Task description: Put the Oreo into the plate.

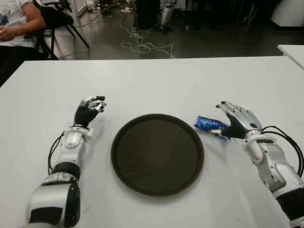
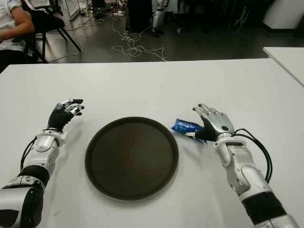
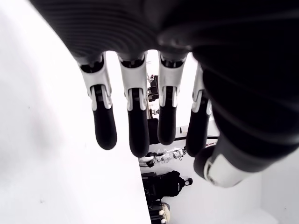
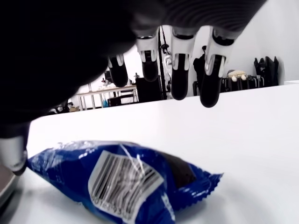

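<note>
The right hand (image 1: 236, 121), silver-shelled over a black palm with dark rubbery fingertips, sits just to the right of the blue Oreo packet (image 1: 210, 125). Its fingers (image 4: 210, 88) are spread and extended above the packet, gripping nothing; the thumb side is next to the wrapper, though whether it touches is not clear. The packet is a glossy, crinkled foil pillow pack with a serrated end seal and a white barcode panel, lying flat on the surface (image 1: 156, 85). It lies just off the right rim of the plate (image 1: 194, 156), close to the edge but outside it.

The plate is a wide, round, dark brown tray with a low raised lip and a smooth matte floor, and nothing lies in it. The surface is plain white and smooth.

The left hand (image 1: 90, 110) shows to the left of the plate, well apart from the packet. Its fingers (image 3: 104, 126) are loosely curved and separated, holding nothing; they have white jointed segments ending in rounded black tips.

Beyond the far edge of the surface are a dark floor with tangled pale cables (image 1: 142, 45) and a seated person (image 1: 16, 23) at the far left.
</note>
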`<state>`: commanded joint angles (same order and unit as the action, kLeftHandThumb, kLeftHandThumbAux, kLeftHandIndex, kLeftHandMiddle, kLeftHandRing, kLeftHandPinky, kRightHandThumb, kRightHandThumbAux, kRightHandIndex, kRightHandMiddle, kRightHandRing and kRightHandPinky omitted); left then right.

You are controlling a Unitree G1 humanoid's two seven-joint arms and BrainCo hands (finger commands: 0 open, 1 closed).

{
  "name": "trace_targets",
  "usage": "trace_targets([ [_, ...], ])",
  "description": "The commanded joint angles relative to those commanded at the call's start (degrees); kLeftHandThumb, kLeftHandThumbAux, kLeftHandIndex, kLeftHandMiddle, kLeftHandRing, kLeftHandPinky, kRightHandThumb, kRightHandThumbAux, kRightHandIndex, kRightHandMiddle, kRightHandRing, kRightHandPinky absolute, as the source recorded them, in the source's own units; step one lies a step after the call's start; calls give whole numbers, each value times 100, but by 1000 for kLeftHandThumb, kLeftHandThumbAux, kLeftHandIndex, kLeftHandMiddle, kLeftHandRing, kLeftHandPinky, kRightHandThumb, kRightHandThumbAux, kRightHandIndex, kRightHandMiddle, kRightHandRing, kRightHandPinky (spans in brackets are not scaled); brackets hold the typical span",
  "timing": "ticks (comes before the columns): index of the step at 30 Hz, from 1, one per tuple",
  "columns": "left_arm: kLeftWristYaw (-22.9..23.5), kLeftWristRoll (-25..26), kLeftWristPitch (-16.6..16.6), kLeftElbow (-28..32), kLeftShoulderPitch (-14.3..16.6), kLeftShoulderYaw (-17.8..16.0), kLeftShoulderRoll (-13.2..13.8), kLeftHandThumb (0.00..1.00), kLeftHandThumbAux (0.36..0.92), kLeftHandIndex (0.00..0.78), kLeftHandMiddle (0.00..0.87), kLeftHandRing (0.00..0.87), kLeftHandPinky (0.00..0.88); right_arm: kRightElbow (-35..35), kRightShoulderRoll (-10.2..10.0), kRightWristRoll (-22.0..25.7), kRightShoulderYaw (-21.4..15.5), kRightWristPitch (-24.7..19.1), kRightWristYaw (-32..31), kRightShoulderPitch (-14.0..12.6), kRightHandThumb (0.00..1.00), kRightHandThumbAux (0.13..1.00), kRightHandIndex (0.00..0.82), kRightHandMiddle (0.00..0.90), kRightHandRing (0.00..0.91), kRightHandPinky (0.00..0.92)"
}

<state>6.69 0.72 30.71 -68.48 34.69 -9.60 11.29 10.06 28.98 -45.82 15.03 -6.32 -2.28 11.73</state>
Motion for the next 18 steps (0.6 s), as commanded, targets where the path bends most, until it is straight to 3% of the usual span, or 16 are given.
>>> trace_targets([
  [9, -46, -27, -32, 34, -13, 31, -14, 714, 707, 404, 263, 308, 348, 516, -206, -105, 337, 174, 68, 197, 51, 433, 18, 94, 125, 216],
  [18, -1, -7, 11, 40, -29, 22, -18, 713, 707, 404, 270, 312, 351, 934, -274, -64, 644, 261, -146, 439, 50, 433, 11, 62, 113, 209],
])
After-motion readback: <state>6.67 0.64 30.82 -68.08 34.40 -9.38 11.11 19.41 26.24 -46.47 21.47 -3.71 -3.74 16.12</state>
